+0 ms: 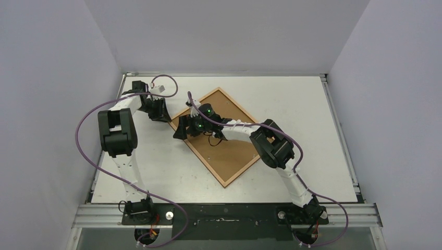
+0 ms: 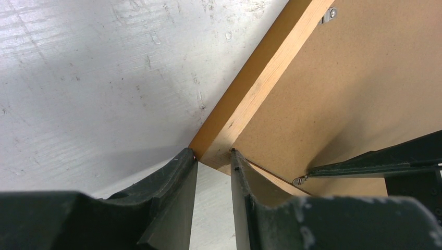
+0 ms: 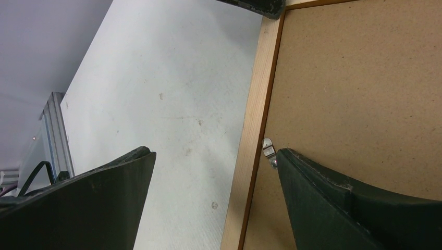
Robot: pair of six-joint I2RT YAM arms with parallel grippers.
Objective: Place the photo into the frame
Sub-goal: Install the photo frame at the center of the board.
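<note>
- Frame (image 1: 208,165) lies face down, set diagonally on the table (image 1: 292,104). The brown backing (image 1: 229,153) faces up and is seated inside the rails.
- Photo is not in sight in any view. I cannot tell whether it is under the backing or elsewhere.
- Handling, my judgement: the frame is stiff wood, thin and fairly light, but broad, so it will swing if lifted by one corner.
- The pane underneath is the fragile part. No dropping, no twisting, no pressing on the middle of the backing.
- The backing looks like a thin board that would flex if levered from one edge only.
- The photo, being paper, would be limp and easy to crease. Best taken by an edge and slid in flat.
- Best hold on the frame is across a rail near a corner. That is the solid wood, clear of the glass.
- Left claw (image 2: 212,159) is at the frame's left corner, jaws narrowed to rail width. One fingertip sits against the outer edge and the other on the inner side by the backing.
- I read this as the left claw clamped on the rail, pinning the frame.
- Right claw (image 3: 216,153) is spread wide and grips nothing. It straddles the near-left rail, one finger over the table and the other over the backing.
- A small metal clip (image 3: 268,148) sits just beside the right claw's inner finger. It likely needs turning before the backing can come out.
</note>
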